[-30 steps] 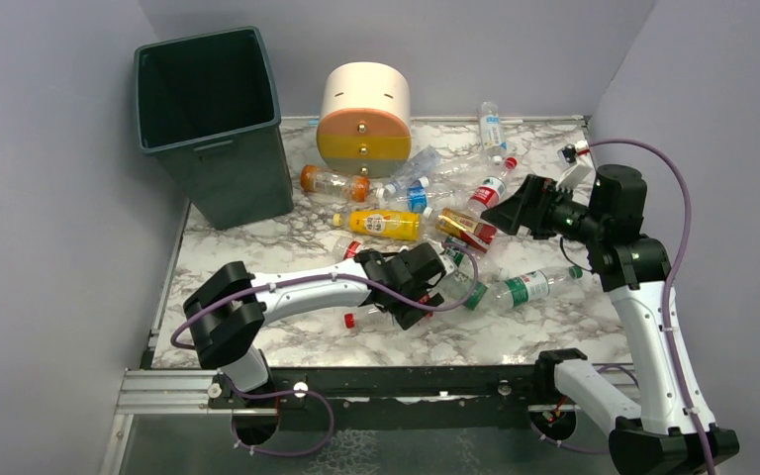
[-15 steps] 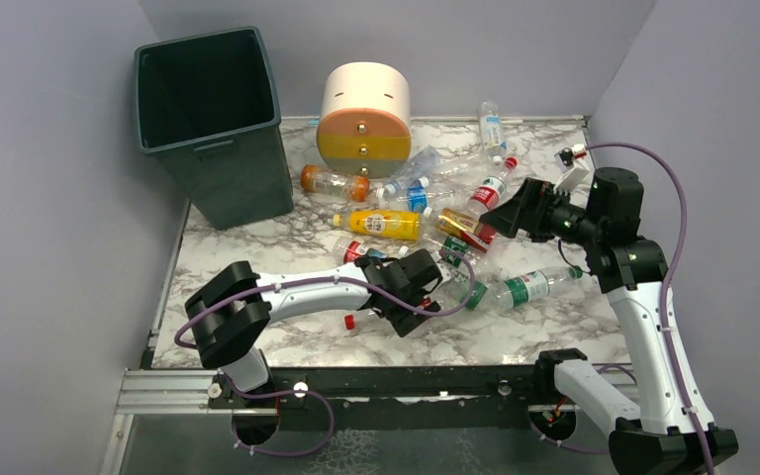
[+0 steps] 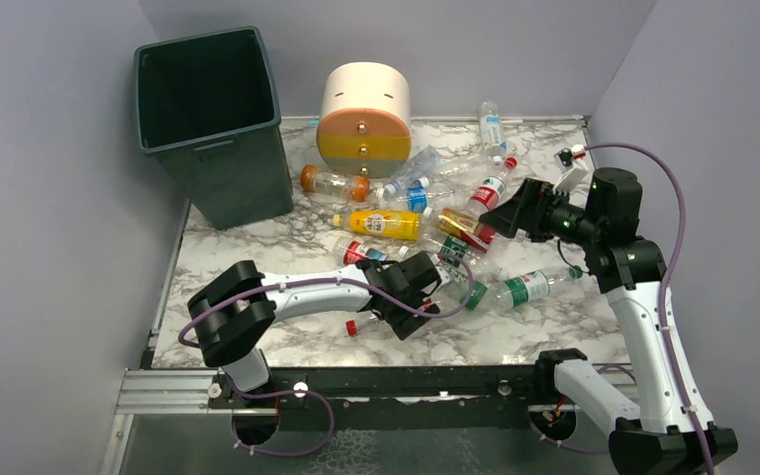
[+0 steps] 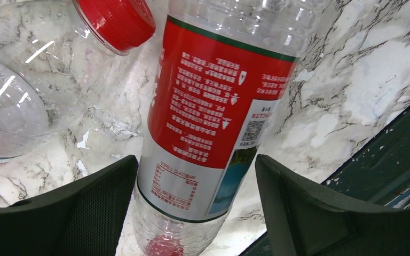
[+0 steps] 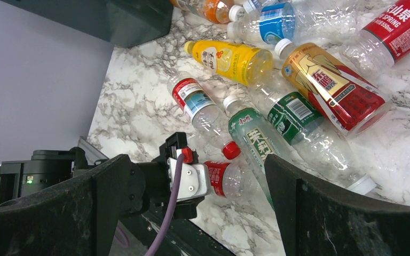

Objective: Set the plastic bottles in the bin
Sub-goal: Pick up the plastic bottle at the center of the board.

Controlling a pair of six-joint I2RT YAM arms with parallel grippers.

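Top external view: one tall, dark green-grey plastic bin (image 3: 220,129) stands upright at the far left corner of a marble-patterned table (image 3: 257,346). It is close to the small plastic bottles (image 3: 416,196) lying on their sides across the middle and right. At least twelve bottles can be made out, but they overlap too much for a firmer count. One orange bottle (image 3: 332,182), one yellow bottle (image 3: 381,224) and one red-and-gold bottle (image 3: 465,230) stand out, and most of the others are clear. One round cream, orange and yellow drawer unit (image 3: 363,119) sits behind the heap.

Near the table's front edge, the left claw (image 4: 195,162) is closed to the width of one clear red-labelled bottle (image 4: 213,96), with a black finger on each flank. The label carries a QR code and white print too fine to read. A second clear bottle with a red cap (image 4: 115,18) lies just beside it.

The right claw (image 3: 503,216) hangs above the heap's right side, spread to its widest and holding nothing. Its wrist view shows "SPRING" and "550ml" on a red-labelled clear bottle (image 5: 400,24). Two green-labelled bottles lie side by side, the light-green one (image 5: 251,136) printed with white Chinese characters, the dark-green one (image 5: 293,114) next to it. The yellow and red-and-gold bottles also carry Chinese lettering.
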